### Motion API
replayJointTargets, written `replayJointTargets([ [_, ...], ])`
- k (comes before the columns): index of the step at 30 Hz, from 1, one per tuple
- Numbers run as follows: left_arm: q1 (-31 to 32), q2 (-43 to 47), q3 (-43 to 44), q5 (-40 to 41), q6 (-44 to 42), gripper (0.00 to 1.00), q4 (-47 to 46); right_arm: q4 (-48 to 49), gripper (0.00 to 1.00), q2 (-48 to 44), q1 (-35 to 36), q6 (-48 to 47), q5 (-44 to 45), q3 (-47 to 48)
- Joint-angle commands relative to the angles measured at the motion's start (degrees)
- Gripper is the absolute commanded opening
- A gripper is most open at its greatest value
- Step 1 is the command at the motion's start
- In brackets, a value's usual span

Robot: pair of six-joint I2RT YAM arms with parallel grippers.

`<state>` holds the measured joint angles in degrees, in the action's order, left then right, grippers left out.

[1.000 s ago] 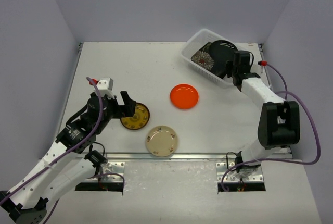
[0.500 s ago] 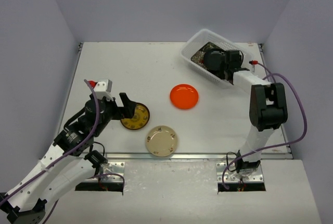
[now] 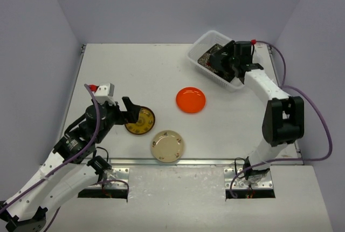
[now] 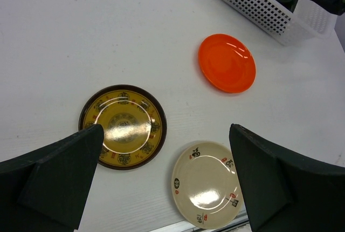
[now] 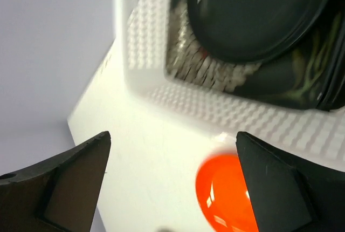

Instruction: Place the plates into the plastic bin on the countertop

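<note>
Your right gripper [image 3: 225,62] hangs spread wide over the plastic bin [image 3: 200,42] with the black round plate [image 5: 253,11] lying inside, so go for the orange plate [image 3: 190,100] next, while your left gripper [image 4: 167,181], spread too, hovers above the brown-yellow plate [image 4: 123,127].

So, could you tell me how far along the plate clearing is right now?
Done: the black round plate lies in the plastic bin on a floral plate. In hand: nothing; the right gripper is open over the bin, the left gripper open near the brown-yellow plate. Left: that one, the orange plate and the cream plate, all on the countertop.
</note>
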<state>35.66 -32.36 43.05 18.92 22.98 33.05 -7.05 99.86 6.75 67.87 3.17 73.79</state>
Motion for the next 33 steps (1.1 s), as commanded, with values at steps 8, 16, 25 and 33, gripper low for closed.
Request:
replayJointTargets([
  [8, 0.38, 3.62, 0.11, 5.93, 1.88, 1.0, -1.06, 18.39, 0.99, -22.16, 9.95, -20.85, -19.81, -34.41],
  [16, 0.38, 3.12, 0.19, 6.39, 2.31, 1.0, -0.72, 37.08, 0.94, -14.68, 10.04, -10.04, -15.95, -47.33],
  [25, 0.38, 3.48, 0.19, 6.13, 2.24, 1.0, -0.71, 45.7, 0.69, 2.43, 8.65, -0.73, -10.86, -48.84],
  [33, 0.55, 4.56, -0.07, 5.44, 2.01, 1.0, -1.11, 53.71, 0.11, 11.95, 7.84, 5.67, -14.04, -50.02],
])
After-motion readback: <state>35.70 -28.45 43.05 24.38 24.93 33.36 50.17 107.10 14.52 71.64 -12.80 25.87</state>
